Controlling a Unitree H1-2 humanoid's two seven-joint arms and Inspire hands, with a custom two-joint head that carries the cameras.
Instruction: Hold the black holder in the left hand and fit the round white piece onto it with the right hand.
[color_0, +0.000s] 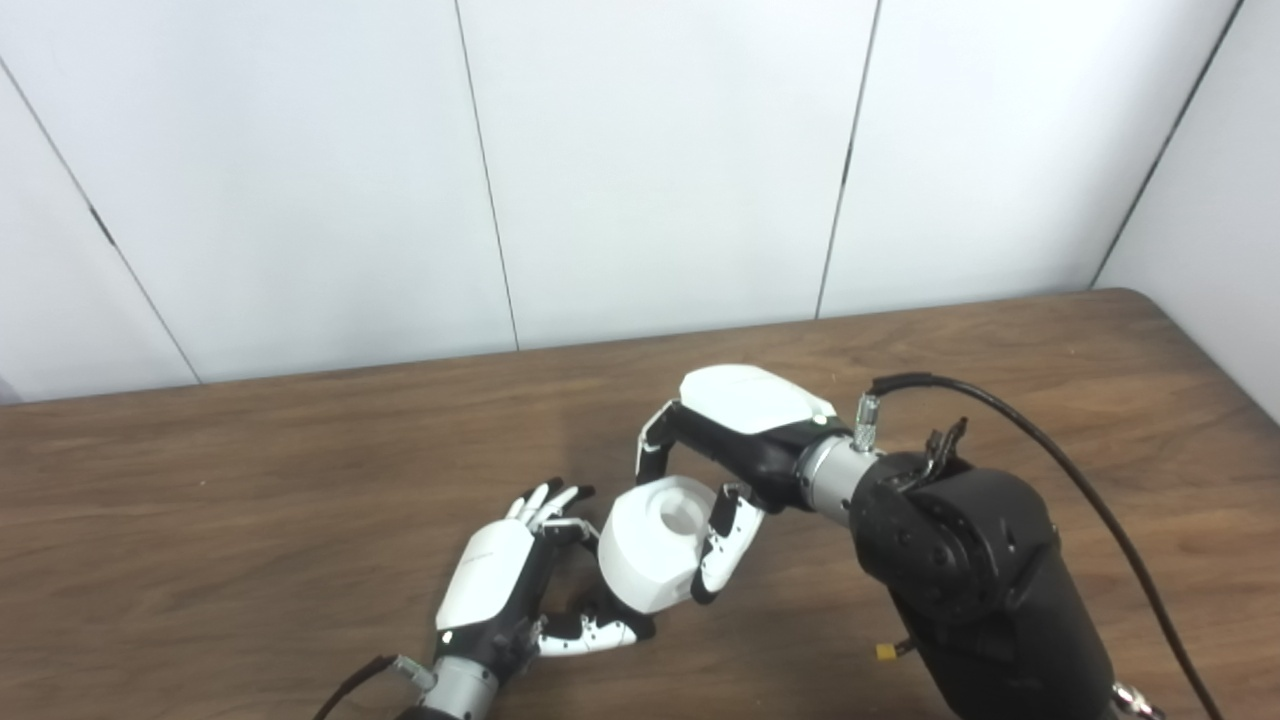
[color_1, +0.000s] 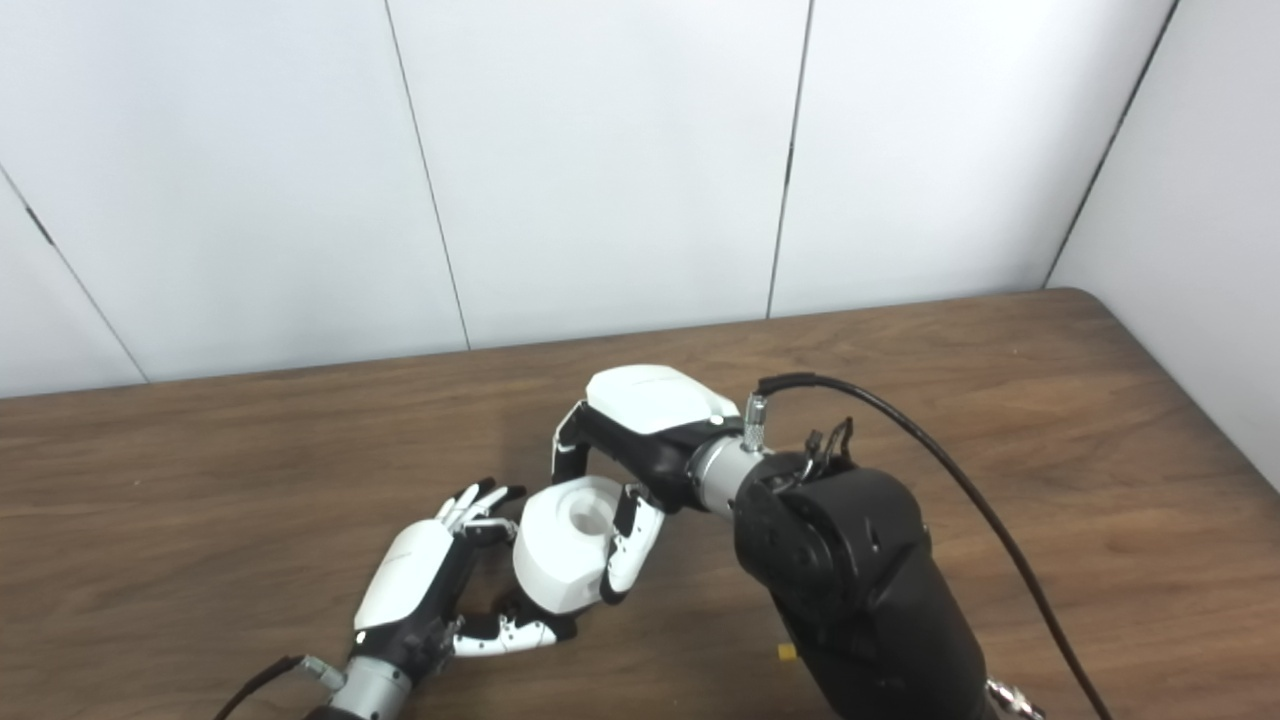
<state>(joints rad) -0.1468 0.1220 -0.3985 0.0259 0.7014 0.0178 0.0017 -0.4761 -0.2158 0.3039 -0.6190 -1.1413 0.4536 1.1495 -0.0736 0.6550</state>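
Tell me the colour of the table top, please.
Dark brown wood grain on the table, clearest in the left eye view.

We are seeing a brown table (color_0: 300, 480) with dark wood lines running across it. The far wall (color_0: 650, 150) is looking plain white with thin dark lines. The round piece (color_0: 655, 545) is showing all white. Both the left hand (color_0: 505, 580) and the right hand (color_0: 735, 430) are showing white and black. The right arm (color_0: 980, 580) is looking black.
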